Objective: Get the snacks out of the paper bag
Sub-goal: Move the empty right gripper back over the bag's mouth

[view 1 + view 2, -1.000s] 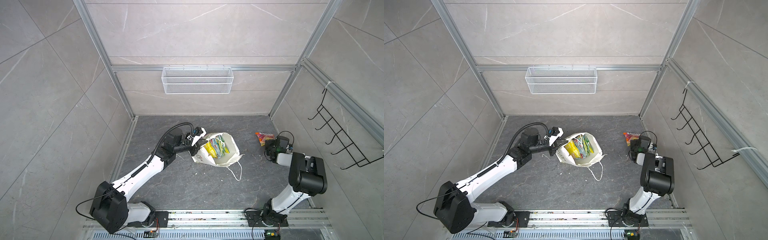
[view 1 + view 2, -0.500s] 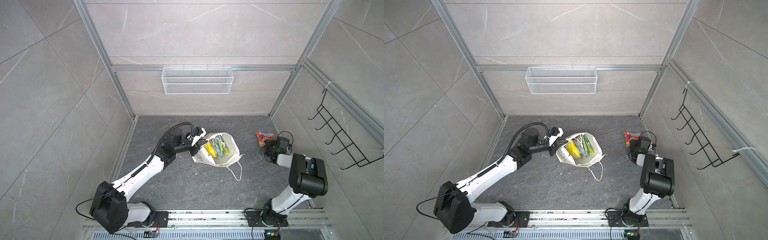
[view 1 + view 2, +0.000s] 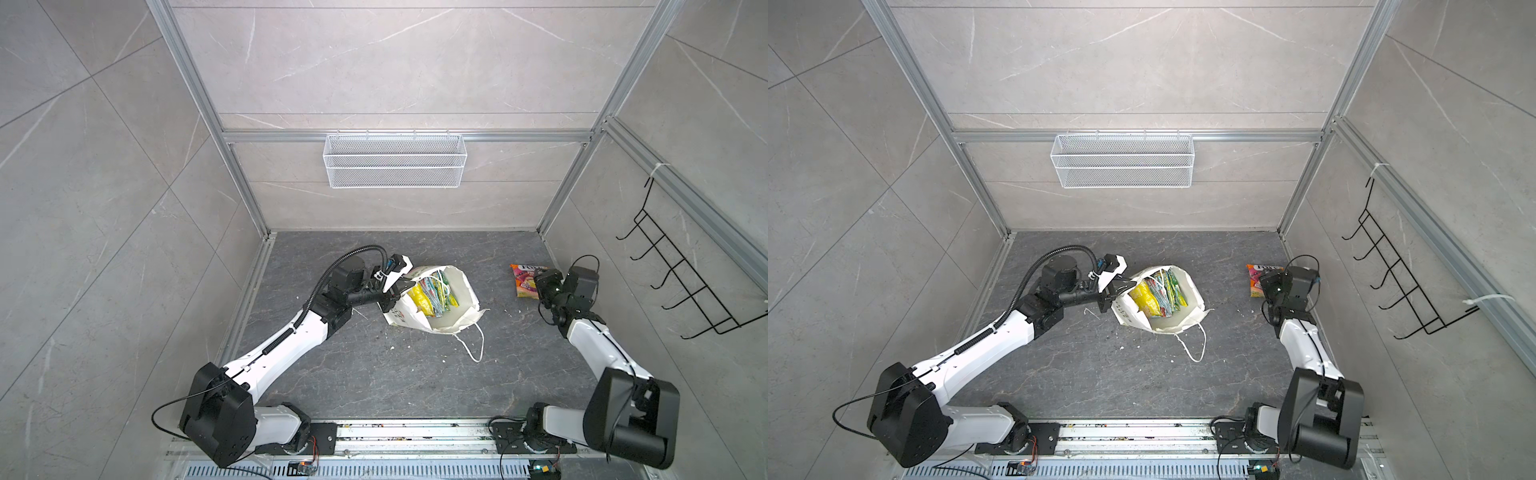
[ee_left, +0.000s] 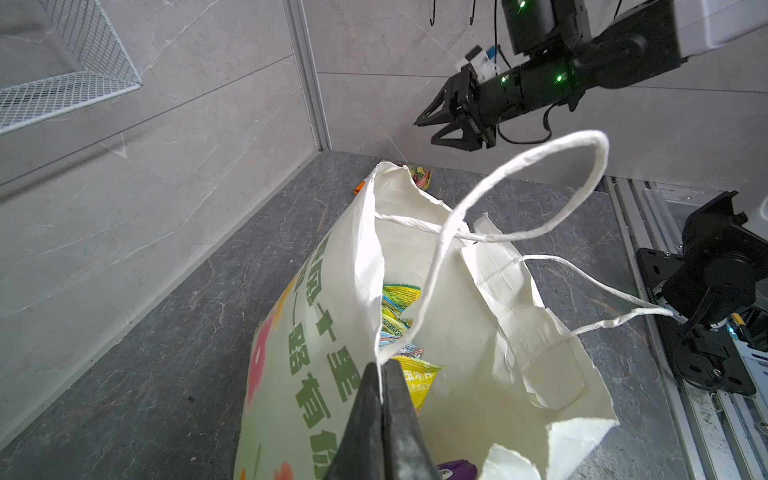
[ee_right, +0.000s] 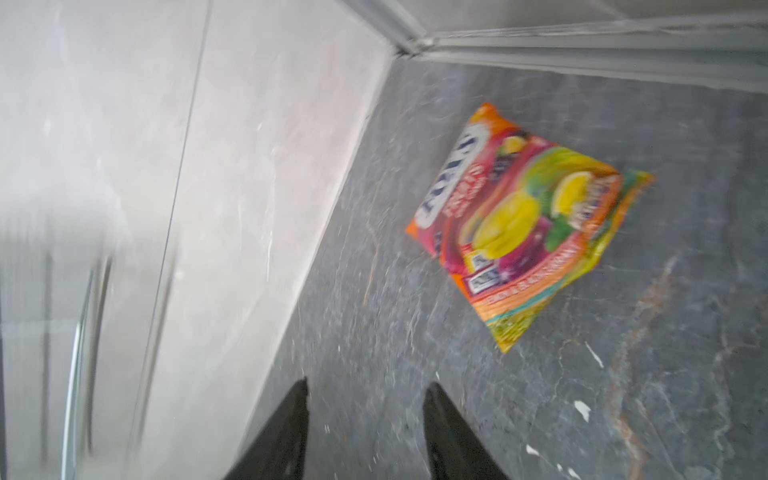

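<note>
Now: my left gripper is pinched tight on the rim of the paper bag, right where one cord handle is rooted. The bag sits mid-floor, mouth gaping and its printed side to the left. The second handle trails on the floor on the near side.

Inside the bag, several snacks are stacked against the left wall. I see a yellow packet, green ones and a purple packet at the bottom.

My right gripper has its jaws apart with nothing between them, and is raised off the floor. The red-pink packet lies flat at far right, by the wall, just beyond the tips and apart from them. The right wrist view is blurred.
</note>
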